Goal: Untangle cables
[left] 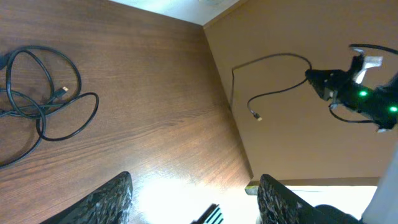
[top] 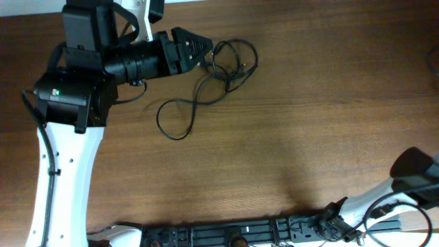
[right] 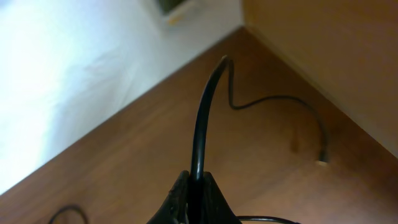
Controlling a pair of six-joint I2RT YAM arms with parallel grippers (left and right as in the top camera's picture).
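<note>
While the brown wood-grain worktop (top: 309,137) gleams under glare, with a plain tan surface (left: 298,149) past its edge, the left claw (left: 196,182) gapes wide near thin black cables (top: 219,68) lying in tangled loops. Well apart, the right claw (right: 193,199) pinches one smooth black cable (right: 202,112) that arcs upward, its small plug end (right: 321,163) hanging free.

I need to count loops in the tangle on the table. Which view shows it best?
Overhead: the tangle lies nearly whole, loops spread flat. Left wrist cuts the tangle off at its left edge; right wrist shows at most a sliver at the bottom.
</note>
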